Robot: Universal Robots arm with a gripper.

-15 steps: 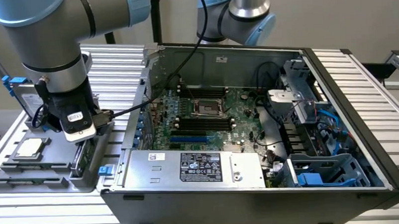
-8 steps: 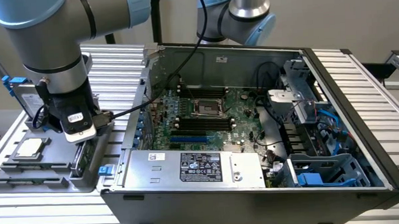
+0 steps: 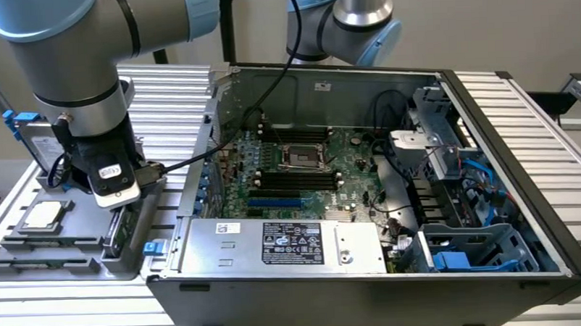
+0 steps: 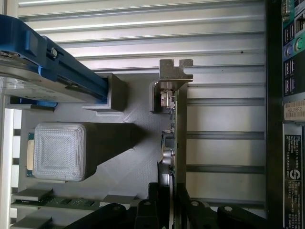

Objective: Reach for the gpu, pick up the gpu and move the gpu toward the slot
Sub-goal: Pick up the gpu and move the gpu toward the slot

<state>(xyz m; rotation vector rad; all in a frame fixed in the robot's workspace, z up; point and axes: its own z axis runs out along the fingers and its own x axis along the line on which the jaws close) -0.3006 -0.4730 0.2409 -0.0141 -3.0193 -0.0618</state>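
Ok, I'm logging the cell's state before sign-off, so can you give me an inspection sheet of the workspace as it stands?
Surface: ribbed aluminium table carrying a grey fixture tray and an open computer case.
Job's things: the gpu stands on edge in the tray, with its silver bracket at one end. The blue slot on the motherboard is empty.
Clutter: silver chip, hard drive with blue rails and memory sticks, all in the tray.
Grippers: the gripper is low over the tray, at the gpu's edge.
Cables: a black cable runs from the wrist toward the case. There are blue cables inside the case.
Surroundings: plain wall behind, a second robot arm behind the case, another aluminium frame at the far right.
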